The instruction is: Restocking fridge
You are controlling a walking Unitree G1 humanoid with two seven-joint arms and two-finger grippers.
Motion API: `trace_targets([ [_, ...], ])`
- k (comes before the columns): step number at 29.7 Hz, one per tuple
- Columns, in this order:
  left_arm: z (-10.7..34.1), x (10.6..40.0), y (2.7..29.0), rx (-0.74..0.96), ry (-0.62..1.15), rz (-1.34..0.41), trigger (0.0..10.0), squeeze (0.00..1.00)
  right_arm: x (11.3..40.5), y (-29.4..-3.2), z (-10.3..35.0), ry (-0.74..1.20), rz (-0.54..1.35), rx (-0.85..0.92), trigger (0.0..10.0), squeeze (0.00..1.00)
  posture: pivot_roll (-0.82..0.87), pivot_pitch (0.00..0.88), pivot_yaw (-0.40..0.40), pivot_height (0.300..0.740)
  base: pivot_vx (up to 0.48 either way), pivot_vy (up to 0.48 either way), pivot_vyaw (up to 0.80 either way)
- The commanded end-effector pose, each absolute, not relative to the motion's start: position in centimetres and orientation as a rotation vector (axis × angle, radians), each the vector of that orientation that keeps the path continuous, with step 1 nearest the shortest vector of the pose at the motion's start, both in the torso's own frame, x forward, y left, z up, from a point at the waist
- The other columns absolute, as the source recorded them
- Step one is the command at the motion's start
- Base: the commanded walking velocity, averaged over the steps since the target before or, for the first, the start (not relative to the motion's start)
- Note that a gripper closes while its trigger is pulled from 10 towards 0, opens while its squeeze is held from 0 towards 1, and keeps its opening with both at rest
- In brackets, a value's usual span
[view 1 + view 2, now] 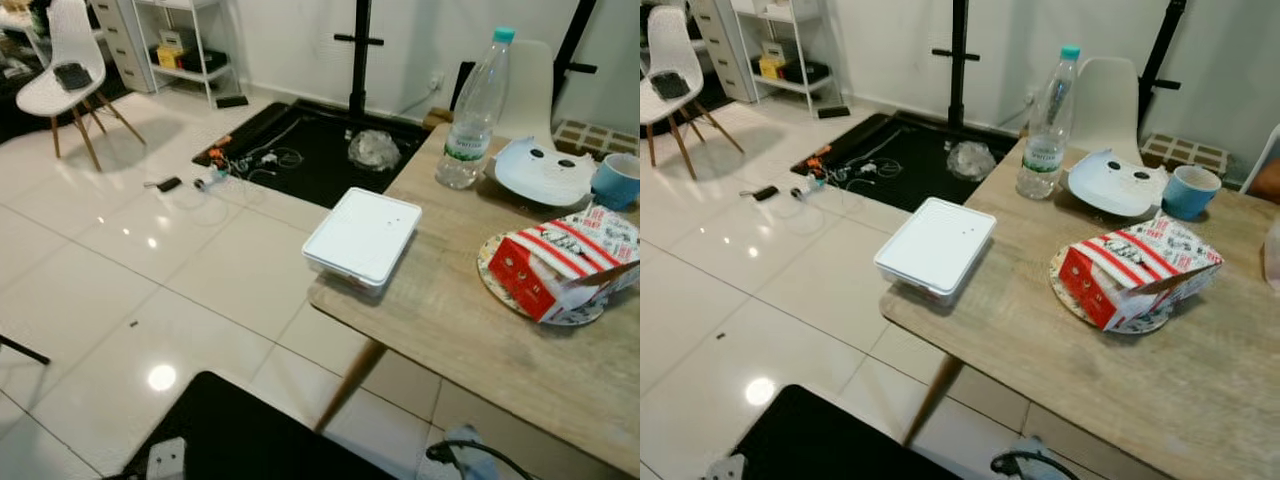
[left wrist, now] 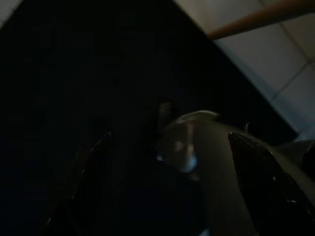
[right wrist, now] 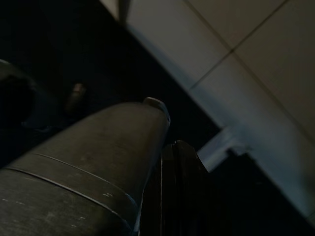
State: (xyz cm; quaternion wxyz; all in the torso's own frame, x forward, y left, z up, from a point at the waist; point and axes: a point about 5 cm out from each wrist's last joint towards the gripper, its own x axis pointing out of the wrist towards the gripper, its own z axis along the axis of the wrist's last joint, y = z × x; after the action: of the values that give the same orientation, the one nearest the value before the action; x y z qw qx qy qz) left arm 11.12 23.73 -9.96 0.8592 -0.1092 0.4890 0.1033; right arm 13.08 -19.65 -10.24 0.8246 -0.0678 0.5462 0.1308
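A white lidded container (image 1: 362, 237) sits at the near left corner of the wooden table (image 1: 470, 330), its edge slightly over the rim. Behind it stands a clear water bottle (image 1: 473, 112) with a teal cap. A red-and-white carton (image 1: 562, 265) lies on a plate at the right. My left gripper (image 2: 172, 162) hangs low in the dark, open, its fingers (image 2: 91, 162) spread on either side of a silver rounded part. The right gripper (image 3: 179, 189) hangs idle beside a silver limb, above floor tiles.
A white mask-like dish (image 1: 540, 170) and a blue cup (image 1: 618, 180) stand at the table's far right. On the tiled floor lie a black mat (image 1: 310, 150) with cables and a stand pole. A white chair (image 1: 65, 75) and shelves are far left.
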Motion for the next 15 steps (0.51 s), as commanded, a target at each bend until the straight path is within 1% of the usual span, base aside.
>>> trace_targets([
  [1, -10.2, 10.7, 23.0, -0.245, 1.037, 0.212, 10.0, 0.00, 13.2, -20.1, -10.1, 1.156, 0.255, -0.138, 10.0, 0.00, -0.04, 0.000, 0.011, 0.740, 0.000, 0.000, 0.00],
  [8, -10.3, 10.5, 22.8, -0.255, 1.041, 0.217, 10.0, 0.00, 13.2, -20.1, -10.2, 1.158, 0.258, -0.141, 10.0, 0.00, -0.04, 0.000, 0.010, 0.740, 0.000, 0.000, 0.00],
  [12, -10.1, 10.8, 23.6, -0.266, 1.010, 0.262, 10.0, 0.00, 13.1, -20.1, -10.2, 1.162, 0.255, -0.133, 10.0, 0.00, -0.04, 0.000, 0.011, 0.740, 0.000, 0.000, 0.00],
  [13, -9.9, 11.0, 24.1, -0.274, 0.990, 0.291, 10.0, 0.00, 13.1, -20.1, -10.2, 1.163, 0.254, -0.128, 10.0, 0.00, -0.04, 0.000, 0.013, 0.740, 0.000, 0.000, 0.00],
  [14, -9.3, 11.7, 25.4, -0.312, 0.923, 0.367, 10.0, 0.00, 13.0, -20.1, -10.2, 1.165, 0.252, -0.122, 10.0, 0.00, -0.04, 0.000, 0.012, 0.740, 0.000, 0.000, 0.00],
  [15, -9.3, 11.7, 25.4, -0.312, 0.923, 0.367, 10.0, 0.00, 13.0, -20.1, -10.2, 1.165, 0.252, -0.122, 10.0, 0.00, -0.04, 0.000, 0.012, 0.740, 0.000, 0.000, 0.00],
])
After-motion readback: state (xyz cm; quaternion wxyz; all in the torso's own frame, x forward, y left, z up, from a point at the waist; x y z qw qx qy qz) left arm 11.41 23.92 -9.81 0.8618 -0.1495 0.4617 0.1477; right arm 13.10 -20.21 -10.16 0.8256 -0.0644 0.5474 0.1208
